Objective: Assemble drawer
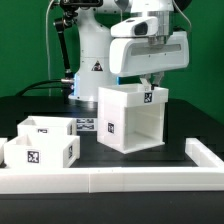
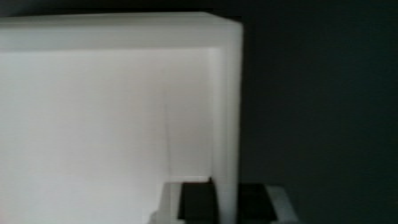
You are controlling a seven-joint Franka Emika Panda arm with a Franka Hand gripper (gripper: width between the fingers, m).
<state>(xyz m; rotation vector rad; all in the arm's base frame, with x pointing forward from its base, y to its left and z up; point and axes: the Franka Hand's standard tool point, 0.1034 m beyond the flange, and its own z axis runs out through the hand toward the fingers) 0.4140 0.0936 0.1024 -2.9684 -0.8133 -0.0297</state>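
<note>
The drawer's housing [image 1: 128, 118] is a white open-fronted cube with square tags, standing at the table's middle. My gripper [image 1: 150, 84] comes down on its top edge at the exterior view's right. In the wrist view the gripper [image 2: 230, 196] straddles the housing's thin wall [image 2: 125, 110], a dark pad [image 2: 196, 204] pressed against each side, so it is shut on that wall. Two small open-topped trays lie to the exterior view's left, one behind [image 1: 48, 127] and one in front [image 1: 40, 152]. Both are apart from the gripper.
A low white border wall [image 1: 120, 181] runs along the front and up the exterior view's right side. The marker board [image 1: 85, 125] lies flat between the trays and the housing. The robot's base [image 1: 92, 60] stands behind the housing.
</note>
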